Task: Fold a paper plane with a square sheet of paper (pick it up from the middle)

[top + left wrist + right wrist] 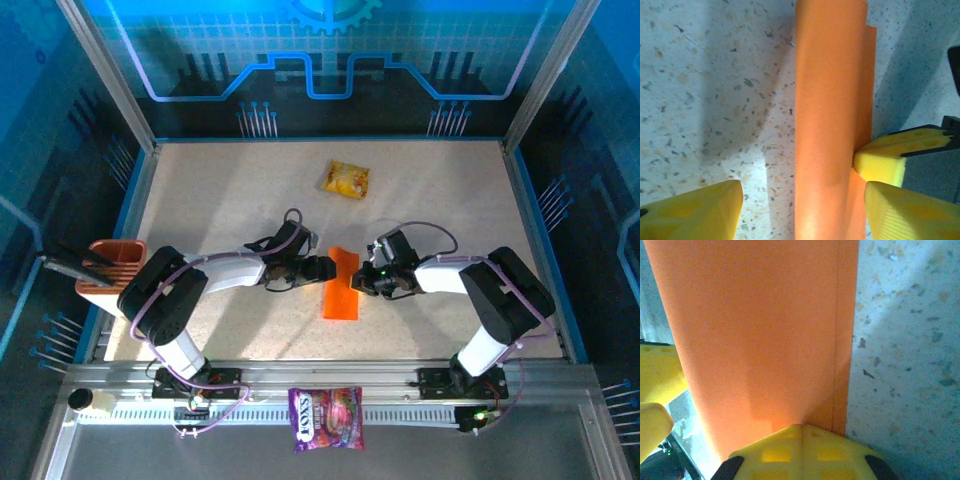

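Observation:
The square sheet of paper [342, 285] lies on the speckled table as a long orange strip, folded over on itself. In the left wrist view its top layer [827, 125] bulges up like a roll, with a lower layer's edge showing on the right. My left gripper [802, 212] is open, one yellow finger on each side of the strip. My right gripper [802, 429] is shut. Its closed yellow tip [880, 160] presses against the strip's right edge, on the lower layer beside a crease [836, 340]. In the top view both grippers [325, 268] [365, 278] meet at the strip's far half.
A glossy yellow snack packet [345, 179] lies farther back on the table. A purple printed bag [326, 418] sits on the front rail between the arm bases. An orange-brown holder [108, 265] stands at the left edge. Metal frame posts border the table.

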Tool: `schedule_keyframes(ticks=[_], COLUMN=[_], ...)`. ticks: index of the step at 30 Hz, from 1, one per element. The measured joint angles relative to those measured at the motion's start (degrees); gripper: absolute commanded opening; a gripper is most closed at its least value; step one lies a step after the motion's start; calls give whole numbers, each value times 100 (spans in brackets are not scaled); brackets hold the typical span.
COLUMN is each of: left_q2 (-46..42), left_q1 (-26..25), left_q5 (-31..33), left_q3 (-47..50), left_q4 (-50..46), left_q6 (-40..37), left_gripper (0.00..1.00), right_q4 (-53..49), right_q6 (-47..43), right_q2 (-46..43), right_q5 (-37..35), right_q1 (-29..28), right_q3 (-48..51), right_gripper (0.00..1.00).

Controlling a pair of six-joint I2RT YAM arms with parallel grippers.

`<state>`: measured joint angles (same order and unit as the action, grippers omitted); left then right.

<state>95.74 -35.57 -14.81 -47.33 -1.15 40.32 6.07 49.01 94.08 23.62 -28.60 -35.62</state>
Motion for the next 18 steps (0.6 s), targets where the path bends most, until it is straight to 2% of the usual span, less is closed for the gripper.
schedule_keyframes(ticks=[9, 15, 18], left_q2=[-35, 181, 299], left_q1=[-297, -391, -476], left_q5=[52, 114, 269], left_q3=[24, -216, -413], left_q4=[149, -68, -286], left_q6=[179, 70, -26], left_gripper=[58, 52, 45], right_q4=[4, 92, 155], right_q6=[-63, -57, -42], right_q2=[0, -2, -2], right_q5=[90, 127, 173], right_q1=[68, 87, 94], right_q3=[33, 76, 103], right_gripper=[2, 4, 7])
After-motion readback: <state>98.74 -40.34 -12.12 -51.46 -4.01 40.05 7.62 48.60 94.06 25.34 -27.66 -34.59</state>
